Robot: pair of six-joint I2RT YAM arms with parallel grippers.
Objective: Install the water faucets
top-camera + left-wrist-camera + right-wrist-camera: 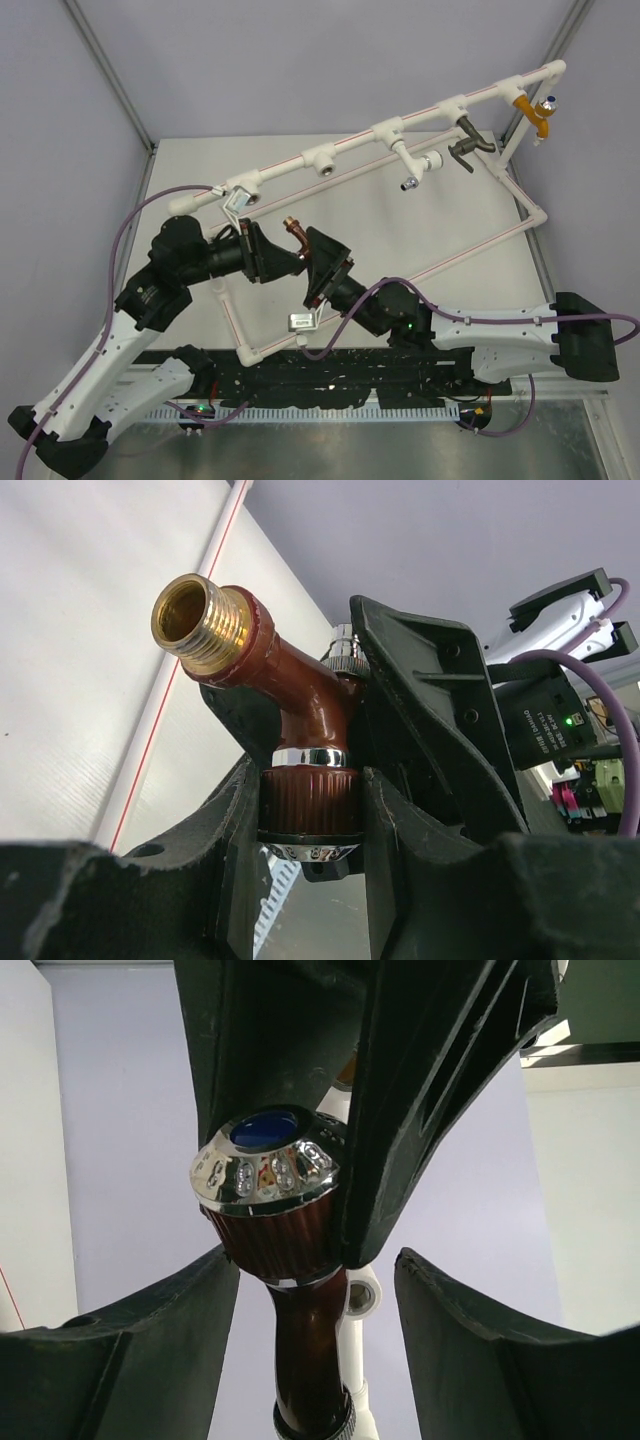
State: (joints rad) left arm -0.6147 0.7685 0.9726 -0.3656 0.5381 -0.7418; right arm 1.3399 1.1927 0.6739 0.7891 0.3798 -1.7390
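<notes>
The reddish-brown water faucet (295, 232) hangs in the air above the table, between my two grippers. My left gripper (284, 260) is shut on its ribbed dark-red knob (310, 802). The brass threaded end (200, 620) points up and away from it, and the knob's chrome cap (268, 1172) faces my right wrist camera. My right gripper (310, 250) is open. Its fingers (130, 1355) stand wide on both sides of the faucet's body (312, 1345) without touching it. The white pipe frame (360, 142) with open tee sockets (325, 162) lies behind.
A dark bronze-grey lever tap (470, 146) and an orange tap with a blue knob (540, 112) sit on the pipe's right end. A white stub with a chrome end (412, 176) hangs below the middle. White fittings (234, 204) (300, 320) hold the frame together.
</notes>
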